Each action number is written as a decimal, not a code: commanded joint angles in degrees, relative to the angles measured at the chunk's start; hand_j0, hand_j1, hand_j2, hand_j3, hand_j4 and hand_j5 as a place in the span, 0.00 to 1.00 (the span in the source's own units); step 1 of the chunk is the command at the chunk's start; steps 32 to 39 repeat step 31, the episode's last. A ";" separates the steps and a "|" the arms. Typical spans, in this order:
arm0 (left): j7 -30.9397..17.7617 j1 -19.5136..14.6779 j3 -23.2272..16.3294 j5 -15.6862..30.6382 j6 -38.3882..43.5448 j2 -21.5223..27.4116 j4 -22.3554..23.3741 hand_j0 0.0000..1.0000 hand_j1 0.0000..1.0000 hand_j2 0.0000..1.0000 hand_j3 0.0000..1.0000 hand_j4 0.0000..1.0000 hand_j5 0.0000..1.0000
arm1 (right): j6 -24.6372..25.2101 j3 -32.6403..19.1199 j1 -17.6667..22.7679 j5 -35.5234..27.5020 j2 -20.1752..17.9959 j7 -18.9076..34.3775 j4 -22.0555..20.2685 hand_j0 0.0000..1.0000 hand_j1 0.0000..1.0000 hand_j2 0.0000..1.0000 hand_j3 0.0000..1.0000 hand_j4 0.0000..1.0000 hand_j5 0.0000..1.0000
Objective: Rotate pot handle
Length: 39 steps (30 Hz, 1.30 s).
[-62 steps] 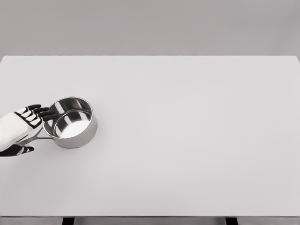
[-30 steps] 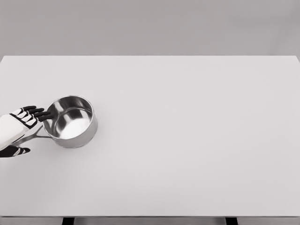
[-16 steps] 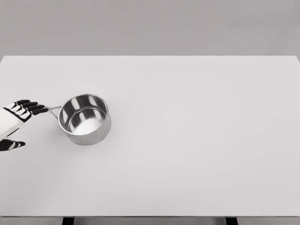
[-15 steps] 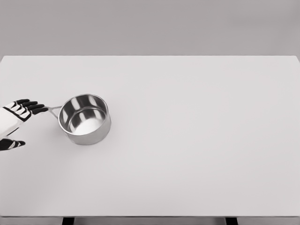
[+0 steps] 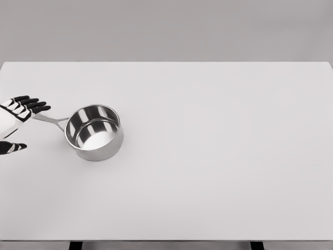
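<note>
Left hand [image 5: 15,117] at far left edge, fingers [image 5: 32,103] spread and loose, thumb apart below, gripping nothing. Fingertips just above outer end of handle [image 5: 49,120]; contact unclear. Handle pointing left and slightly up-frame. Steel pot [image 5: 94,132] upright, empty, on left part of white table [image 5: 218,156].

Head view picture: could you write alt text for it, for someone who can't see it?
A shiny steel pot sits on the left part of a plain white table, its thin handle pointing left and slightly away. The robot's left hand, white with black fingers spread open, shows at the left edge by the handle's tip, holding nothing. The right arm is out of view.
</note>
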 commanded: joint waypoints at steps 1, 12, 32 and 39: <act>0.03 0.00 0.02 0.29 0.06 0.07 0.07 1.00 1.00 1.00 1.00 1.00 1.00 | 0.02 0.00 0.00 0.01 0.00 0.01 0.00 1.00 1.00 1.00 1.00 1.00 1.00; 0.03 -3.25 -0.42 0.73 0.06 0.33 -2.12 1.00 1.00 1.00 1.00 1.00 1.00 | 0.02 0.00 0.00 0.01 0.00 0.01 0.00 1.00 1.00 1.00 1.00 1.00 1.00; -0.14 -14.06 -9.73 3.19 0.06 -0.11 -4.59 1.00 1.00 1.00 1.00 1.00 1.00 | 0.02 0.00 0.00 0.01 0.00 0.01 0.00 1.00 1.00 1.00 1.00 1.00 1.00; -0.14 -14.06 -9.73 3.19 0.06 -0.11 -4.59 1.00 1.00 1.00 1.00 1.00 1.00 | 0.02 0.00 0.00 0.01 0.00 0.01 0.00 1.00 1.00 1.00 1.00 1.00 1.00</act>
